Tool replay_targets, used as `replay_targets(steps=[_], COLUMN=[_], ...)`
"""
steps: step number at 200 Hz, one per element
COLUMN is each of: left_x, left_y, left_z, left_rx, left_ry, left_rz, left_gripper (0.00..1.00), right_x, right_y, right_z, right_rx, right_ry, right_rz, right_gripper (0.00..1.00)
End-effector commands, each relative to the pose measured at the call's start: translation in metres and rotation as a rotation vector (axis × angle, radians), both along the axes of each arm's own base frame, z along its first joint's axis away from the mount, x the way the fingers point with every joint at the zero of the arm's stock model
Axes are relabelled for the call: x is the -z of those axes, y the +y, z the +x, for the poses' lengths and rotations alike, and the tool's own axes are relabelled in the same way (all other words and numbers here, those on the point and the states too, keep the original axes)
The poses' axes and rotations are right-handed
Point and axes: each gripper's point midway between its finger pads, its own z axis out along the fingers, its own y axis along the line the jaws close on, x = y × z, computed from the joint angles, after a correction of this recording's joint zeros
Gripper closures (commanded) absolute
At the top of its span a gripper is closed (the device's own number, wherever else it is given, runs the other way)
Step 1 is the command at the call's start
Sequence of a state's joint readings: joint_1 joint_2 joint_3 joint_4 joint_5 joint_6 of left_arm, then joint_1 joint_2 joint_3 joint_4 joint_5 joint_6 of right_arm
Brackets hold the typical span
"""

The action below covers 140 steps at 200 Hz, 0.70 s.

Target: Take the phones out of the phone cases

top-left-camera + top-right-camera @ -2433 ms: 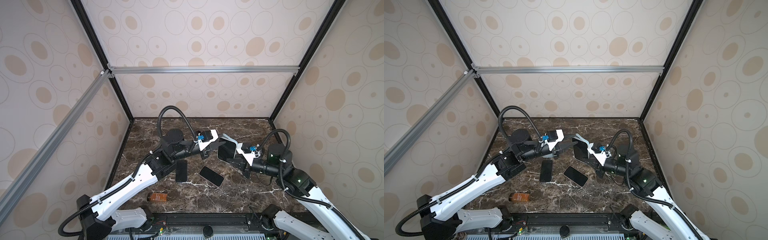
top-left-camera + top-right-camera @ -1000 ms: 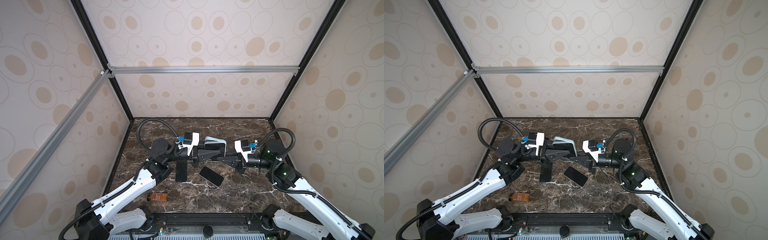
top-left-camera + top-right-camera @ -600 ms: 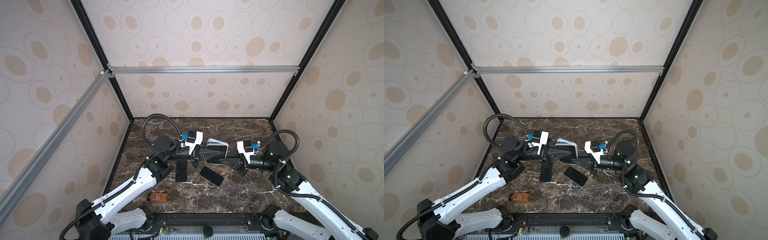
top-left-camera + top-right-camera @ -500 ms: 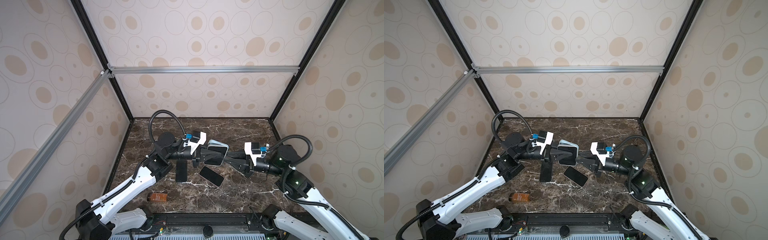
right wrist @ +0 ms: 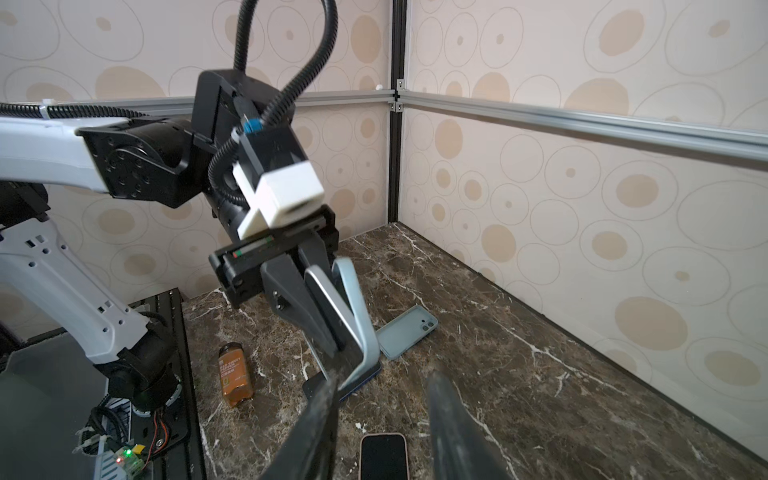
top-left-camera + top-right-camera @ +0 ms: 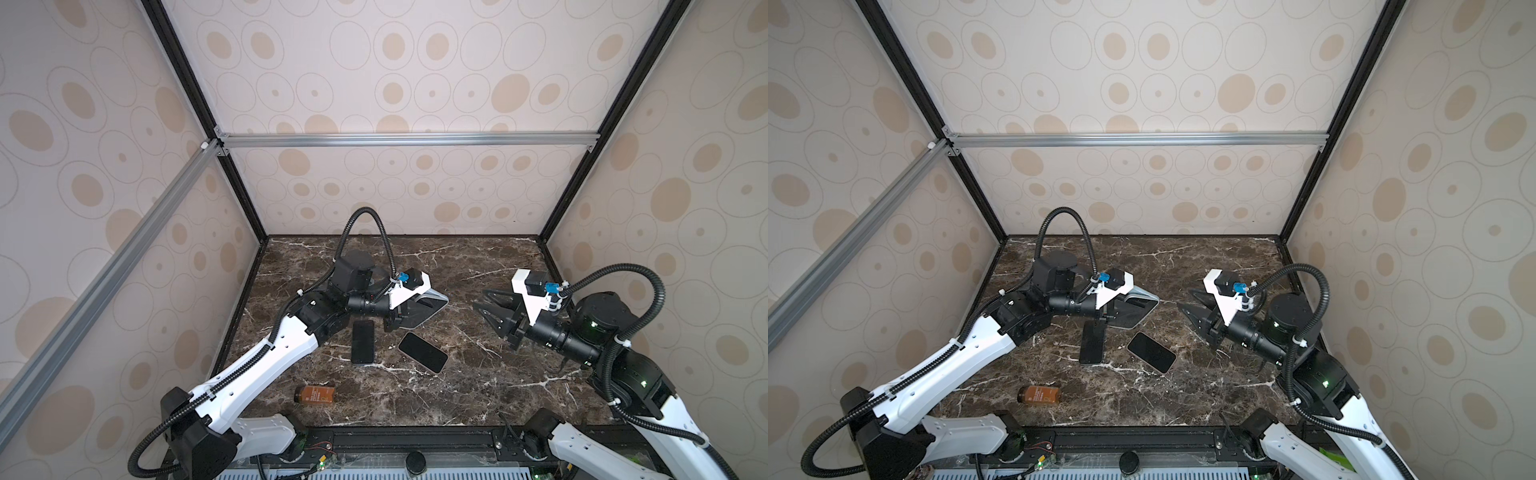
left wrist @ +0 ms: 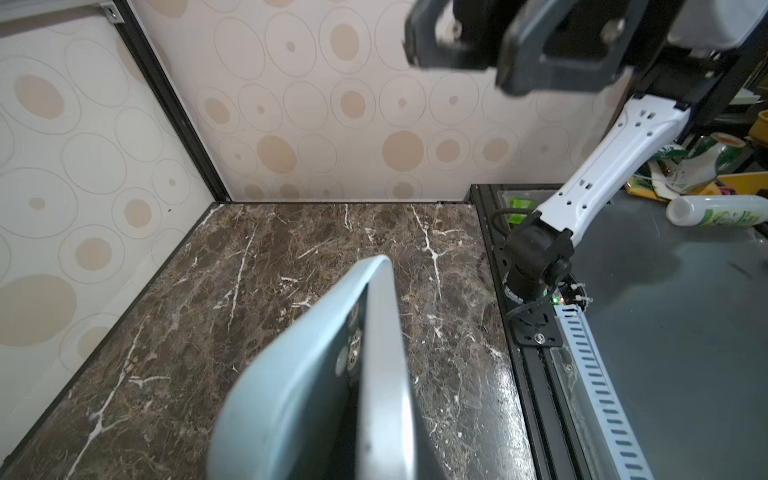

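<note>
Two spare phones (image 6: pixel 361 343), amber bottle (image 6: pixel 314 395), left jaws clamping phone (image 5: pixel 332 309), phone case (image 5: pixel 356 307) half off, right jaws apart

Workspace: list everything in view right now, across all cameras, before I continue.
table: one, dark brown marble, floor of the cell.
held phone: one, silver, gripped and tilted above the table.
blue case: one, light blue, peeled partly off the held phone.
dark phone: one, black, flat on the table, left of centre.
rimmed phone: one, black with pale rim, flat, just right of the dark phone.
second case: one, light blue, flat on the table, seen only in the right wrist view; contents unclear.
bottle: one, amber, on its side near the front edge.
left tool: one, black, shut on the held phone.
right tool: one, black, open and empty, right side.
</note>
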State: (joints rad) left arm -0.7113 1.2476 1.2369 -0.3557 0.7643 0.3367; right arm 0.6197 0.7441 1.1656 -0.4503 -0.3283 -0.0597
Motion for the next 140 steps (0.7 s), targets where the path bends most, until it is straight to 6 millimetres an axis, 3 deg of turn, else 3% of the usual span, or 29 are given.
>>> replay_targets(steps=[1,52,140], left_x=[-0.025,-0.020,-0.026], left_y=[0.000,-0.010,-0.018], left_z=[-0.012,-0.022,-0.034], left_rx=[0.064,0.099,0.133], left_ry=[-0.141,-0.187,-0.205], left_rz=[-0.005,0.046,0.028], left_gripper=[1.00,1.00,1.00], right_x=[0.005,0.005,0.027], right_y=[0.014,0.043,0.067], right_z=[-0.017,-0.030,0.002], right_rx=[-0.139,-0.352,-0.343], right_ry=[0.083,0.235,0.340], right_rz=[-0.086,-0.138,-0.141], right_gripper=[0.56,0.51,0.53])
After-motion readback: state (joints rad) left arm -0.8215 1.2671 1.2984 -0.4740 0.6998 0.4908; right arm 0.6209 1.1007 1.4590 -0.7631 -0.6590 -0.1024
